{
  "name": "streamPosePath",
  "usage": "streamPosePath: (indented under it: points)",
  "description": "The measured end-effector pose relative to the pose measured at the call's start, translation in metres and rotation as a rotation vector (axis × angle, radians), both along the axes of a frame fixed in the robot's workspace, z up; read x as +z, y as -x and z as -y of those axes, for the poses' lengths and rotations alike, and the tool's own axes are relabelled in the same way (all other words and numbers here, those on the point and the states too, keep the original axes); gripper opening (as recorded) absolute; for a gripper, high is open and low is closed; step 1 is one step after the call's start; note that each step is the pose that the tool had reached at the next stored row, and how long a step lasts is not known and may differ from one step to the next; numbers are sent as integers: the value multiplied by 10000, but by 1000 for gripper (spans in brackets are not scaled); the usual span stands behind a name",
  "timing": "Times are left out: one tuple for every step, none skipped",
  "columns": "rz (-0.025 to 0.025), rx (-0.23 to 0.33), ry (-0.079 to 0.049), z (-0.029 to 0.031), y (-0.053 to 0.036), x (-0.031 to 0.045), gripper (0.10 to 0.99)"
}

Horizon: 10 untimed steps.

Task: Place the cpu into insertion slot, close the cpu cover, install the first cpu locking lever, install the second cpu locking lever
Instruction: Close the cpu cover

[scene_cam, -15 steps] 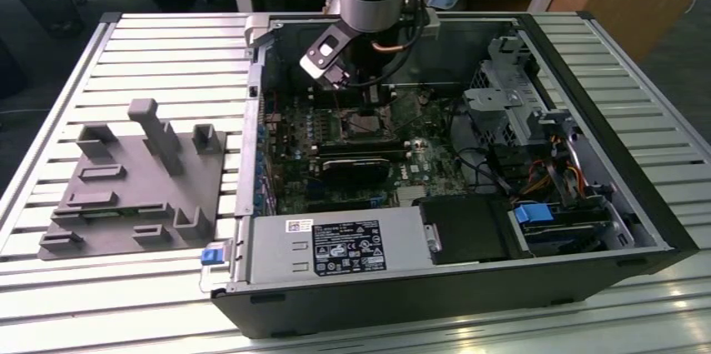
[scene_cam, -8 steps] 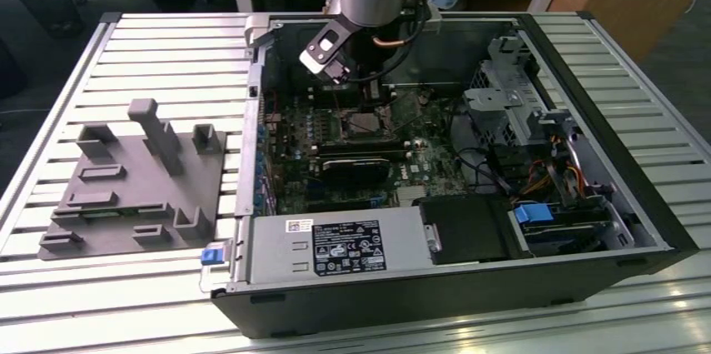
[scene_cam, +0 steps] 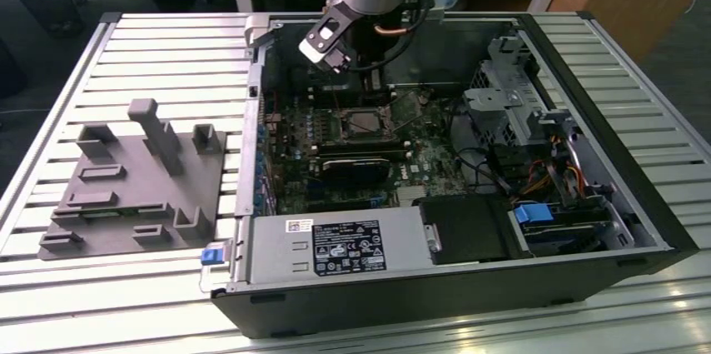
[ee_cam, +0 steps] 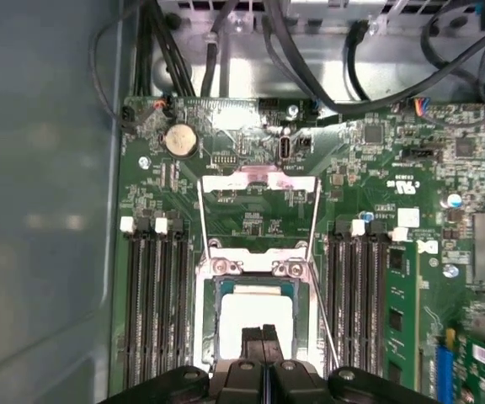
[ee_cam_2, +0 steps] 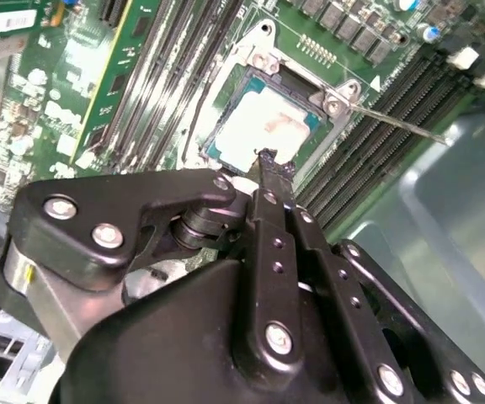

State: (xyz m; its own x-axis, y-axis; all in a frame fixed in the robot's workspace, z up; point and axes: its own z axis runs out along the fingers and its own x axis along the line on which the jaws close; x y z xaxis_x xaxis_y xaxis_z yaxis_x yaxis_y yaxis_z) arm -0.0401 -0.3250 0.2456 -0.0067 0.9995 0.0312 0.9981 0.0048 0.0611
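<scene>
- Your black two-finger gripper [ee_cam: 263, 334] was closed, fingers together, tips over the silver-beige square cpu [ee_cam: 255, 313].
- The cpu lay in the silver-rimmed insertion slot [ee_cam: 206, 303]; the thin silvery cpu cover [ee_cam: 259, 181] stood open.
- The black computer case [scene_cam: 444, 296] sat on a slatted metal table [scene_cam: 67, 79], with a grey fixture [scene_cam: 122, 179] at nine o'clock in the exterior view.
- Whether the tips touched the cpu was hard to judge.

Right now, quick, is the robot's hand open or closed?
Gripper: fingers shut, holding nothing, tips over the cpu.
</scene>
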Motion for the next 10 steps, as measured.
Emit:
streamPosePath:
  points:
    - [1,0,-1,0,0,41,106]
    - [-1,-1,2,0,0,85,106]
    - [0,-1,0,0,0,128,106]
    - [0,-1,0,0,0,169,106]
    - [1,-1,-1,0,0,211,106]
    - [-1,-1,2,0,0,254,106]
    - [-1,-1,1,0,0,291,106]
    - [-1,-1,1,0,0,308,106]
    - [1,-1,-2,1,0,308,106]
    - [1,0,-2,4,0,308,106]
